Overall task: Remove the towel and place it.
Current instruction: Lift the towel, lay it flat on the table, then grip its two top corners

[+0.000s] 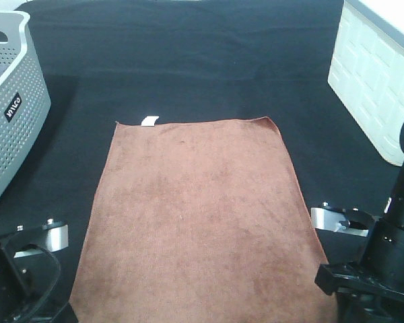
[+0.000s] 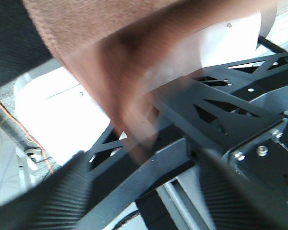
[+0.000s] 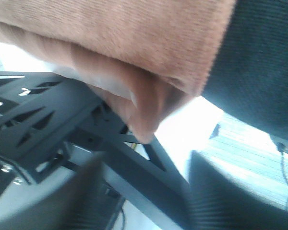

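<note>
Ahead of left gripper (image 2: 129, 196): towel (image 2: 110, 28) corner, seemingly free.

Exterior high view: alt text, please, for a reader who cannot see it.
A reddish-brown towel lies spread on a black table covering, with a white tag near its far left corner. A grey perforated basket stands at left, a white container at right.

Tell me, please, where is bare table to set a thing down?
Free: the wide black cloth beyond the towel, between the grey basket and the white box. Crowded: the towel's near corners, beside the left arm and right arm.
</note>
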Robot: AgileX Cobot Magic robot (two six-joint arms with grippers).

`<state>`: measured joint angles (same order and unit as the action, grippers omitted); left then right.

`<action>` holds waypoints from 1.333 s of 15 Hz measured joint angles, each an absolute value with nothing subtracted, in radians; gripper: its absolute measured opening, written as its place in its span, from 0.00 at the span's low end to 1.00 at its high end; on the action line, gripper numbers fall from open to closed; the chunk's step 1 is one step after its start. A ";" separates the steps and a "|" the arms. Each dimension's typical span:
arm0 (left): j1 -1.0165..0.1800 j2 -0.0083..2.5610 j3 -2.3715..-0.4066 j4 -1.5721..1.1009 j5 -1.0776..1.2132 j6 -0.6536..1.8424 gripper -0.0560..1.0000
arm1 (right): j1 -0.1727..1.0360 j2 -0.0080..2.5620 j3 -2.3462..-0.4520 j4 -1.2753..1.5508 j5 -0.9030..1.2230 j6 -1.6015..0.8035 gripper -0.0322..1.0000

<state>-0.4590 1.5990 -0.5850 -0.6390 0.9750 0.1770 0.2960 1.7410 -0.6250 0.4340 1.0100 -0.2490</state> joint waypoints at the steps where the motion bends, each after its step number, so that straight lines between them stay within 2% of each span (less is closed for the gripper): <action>1: -0.459 1.599 -0.589 -0.641 0.981 0.168 0.73 | 0.296 1.741 -0.625 0.447 1.010 -0.249 0.61; 3: -0.459 1.599 -0.623 -0.641 0.995 0.165 0.76 | 0.296 1.740 -0.625 0.450 1.010 -0.249 0.69; 11: -0.459 1.599 -0.833 -0.620 1.045 0.219 0.77 | 0.296 1.513 -0.639 0.418 0.938 -0.256 0.73; 14: -0.459 1.599 -0.958 -0.483 1.017 0.215 0.78 | 0.296 1.451 -0.831 0.207 0.968 -0.072 0.85; 17: -0.459 1.600 -1.091 -0.279 0.965 0.094 0.82 | 0.296 1.450 -1.016 0.049 1.056 0.094 0.88; 20: -0.459 1.600 -1.169 -0.127 0.934 -0.019 0.82 | 0.296 1.455 -1.084 0.030 1.046 0.124 0.88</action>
